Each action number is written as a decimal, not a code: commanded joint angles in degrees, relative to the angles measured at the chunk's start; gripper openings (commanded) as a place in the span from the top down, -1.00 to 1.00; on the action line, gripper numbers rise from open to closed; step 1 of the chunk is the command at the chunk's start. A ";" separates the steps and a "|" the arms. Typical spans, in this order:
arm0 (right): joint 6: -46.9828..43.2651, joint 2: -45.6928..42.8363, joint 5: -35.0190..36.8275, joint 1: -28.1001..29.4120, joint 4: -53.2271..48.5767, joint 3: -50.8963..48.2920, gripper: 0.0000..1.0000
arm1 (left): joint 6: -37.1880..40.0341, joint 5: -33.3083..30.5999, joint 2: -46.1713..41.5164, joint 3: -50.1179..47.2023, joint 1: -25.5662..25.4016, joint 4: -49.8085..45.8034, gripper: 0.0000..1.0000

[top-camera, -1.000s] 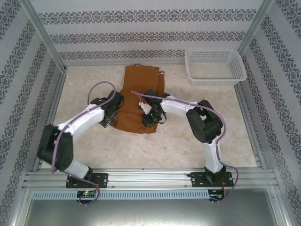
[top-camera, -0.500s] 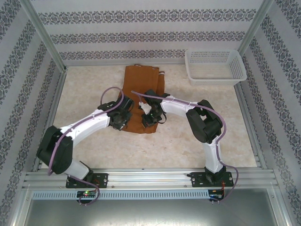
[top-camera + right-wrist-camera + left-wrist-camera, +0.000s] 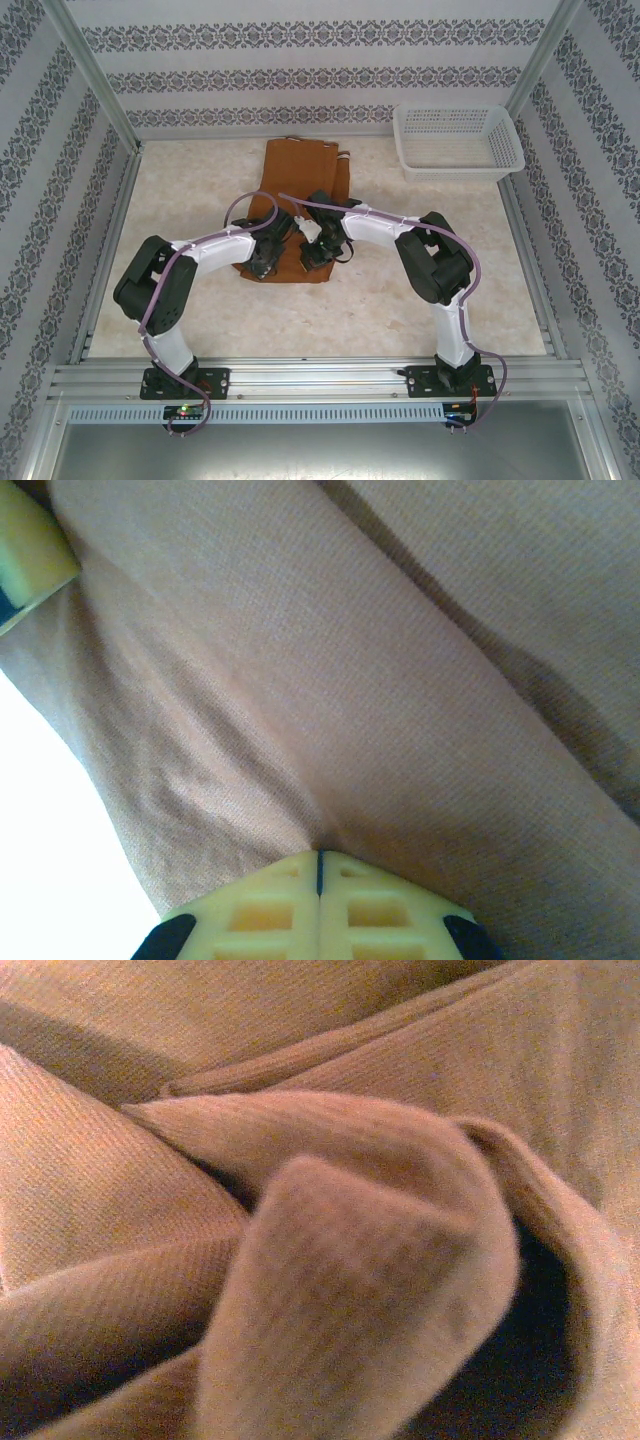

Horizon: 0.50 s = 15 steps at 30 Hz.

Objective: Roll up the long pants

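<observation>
**Both grippers closed at the near end of the trousers**

The long pants (image 3: 300,180) lie flat on the pale table (image 3: 420,300), a little left of its middle. Their long axis runs from the arms' side straight toward the back wall. The far end is squared off near that wall, and I cannot tell which end is the waist.

The left gripper (image 3: 265,265) and the right gripper (image 3: 313,257) sit close together over the near end. In the right wrist view the yellow fingers (image 3: 270,910) are pressed together, and the brown cloth creases into the seam between them, so it is pinched there. The left gripper's jaws are closed. Its wrist view shows bunched, curled folds close up, and whether cloth is caught I cannot tell.

A white basket (image 3: 458,165) stands at the far right corner, well apart.
</observation>
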 commanded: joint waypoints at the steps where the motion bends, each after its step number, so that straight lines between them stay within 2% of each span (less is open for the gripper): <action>1: -0.11 2.94 4.44 -0.73 -3.71 -3.14 1.00 | -0.28 -7.96 1.10 -2.73 3.71 -7.00 1.00; 3: -0.22 1.93 4.41 -0.37 -3.53 -3.60 0.94 | 0.44 -7.77 1.12 -2.11 3.78 -7.26 1.00; 4: -0.53 0.86 4.28 0.14 -3.37 -3.92 0.68 | 0.67 -7.29 1.09 -1.80 3.73 -7.21 1.00; 6: -1.25 -2.03 5.52 1.84 -4.35 -3.92 -0.02 | 1.07 -6.05 1.22 -1.32 3.75 -6.17 1.00; 7: -1.65 -3.82 7.82 3.10 -4.70 -4.12 -0.15 | 1.03 -5.18 1.42 -0.93 3.73 -5.84 1.00; 12: -6.62 -12.59 29.03 13.91 -7.05 -4.26 -0.34 | 2.03 -1.64 2.92 1.11 3.77 -4.00 1.00; 15: -10.73 -14.08 40.65 20.34 -5.48 -6.14 -0.40 | 2.22 -0.29 3.37 1.84 3.76 -3.29 1.00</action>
